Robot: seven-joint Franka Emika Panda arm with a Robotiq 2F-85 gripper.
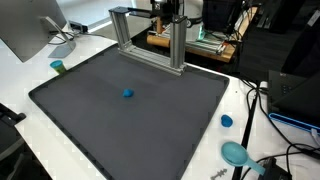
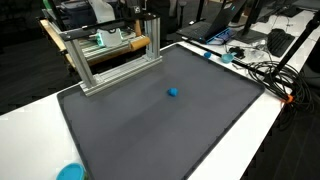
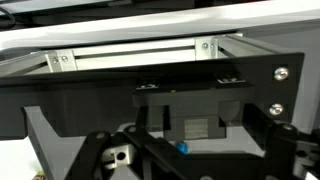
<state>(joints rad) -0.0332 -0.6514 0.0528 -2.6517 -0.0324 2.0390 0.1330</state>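
A small blue object (image 1: pixel 128 94) lies alone near the middle of a dark grey mat (image 1: pixel 90 125) in both exterior views (image 2: pixel 172 92). My gripper (image 1: pixel 172 12) is high at the back of the mat, above an aluminium frame (image 2: pixel 148 22), far from the blue object; it also shows in an exterior view. In the wrist view the dark fingers (image 3: pixel 190 115) stand apart with a black block between them. The blue object (image 3: pixel 182 147) shows small below them on the mat.
An aluminium frame (image 1: pixel 150 42) (image 2: pixel 110 55) stands along the mat's back edge. A monitor (image 1: pixel 30 30), a small teal cup (image 1: pixel 58 67), a blue cap (image 1: pixel 226 121) and a teal scoop (image 1: pixel 236 153) sit on the white table. Cables (image 2: pixel 265 70) lie at one side.
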